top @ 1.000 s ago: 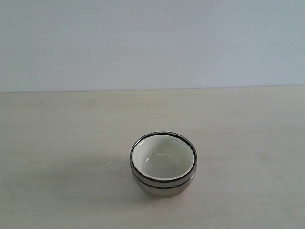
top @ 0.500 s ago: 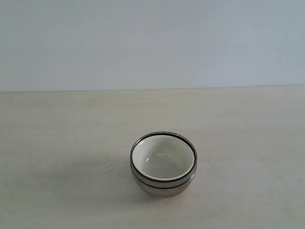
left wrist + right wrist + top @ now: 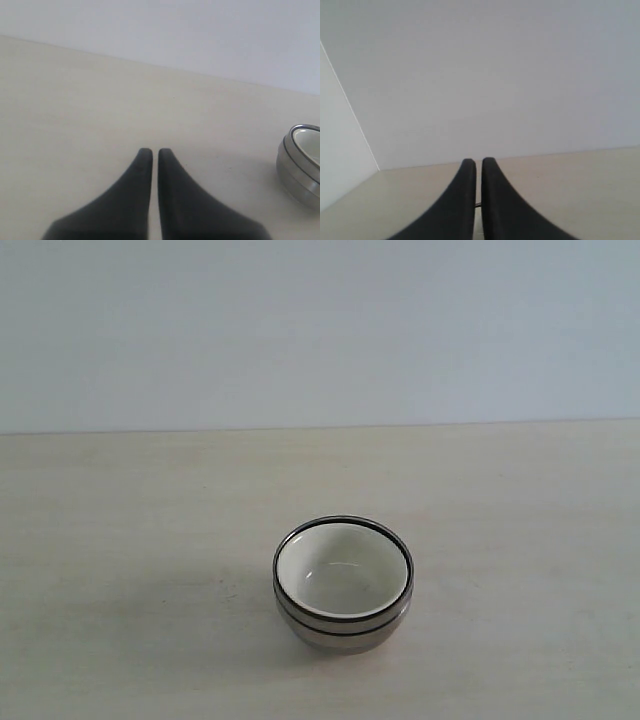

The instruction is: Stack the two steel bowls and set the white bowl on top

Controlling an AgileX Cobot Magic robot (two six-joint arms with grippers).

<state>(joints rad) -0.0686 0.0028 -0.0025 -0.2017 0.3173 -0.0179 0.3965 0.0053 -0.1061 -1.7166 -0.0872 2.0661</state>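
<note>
Final step looking done: glossy off-white round ceramic bowl [image 3: 342, 570] sitting nested atop two shiny round steel bowls [image 3: 340, 633], middle of bench [image 3: 120, 540], nearer front edge. Sitting pinched narrow, gripping nothing: left hand [image 3: 151, 152], right hand [image 3: 475, 162]. Next move calling only for parking arms clear.

A pale, faintly grained table [image 3: 120, 540] filled the exterior view from 3 o'clock through 6 to 9 o'clock, with a soft grey shadow [image 3: 200, 605] on it toward 7 o'clock of centre. A plain blue-grey wall [image 3: 320, 330] rose behind its far edge at 12 o'clock. The right wrist view showed that wall meeting a whiter side panel [image 3: 337, 145] along a straight seam.
</note>
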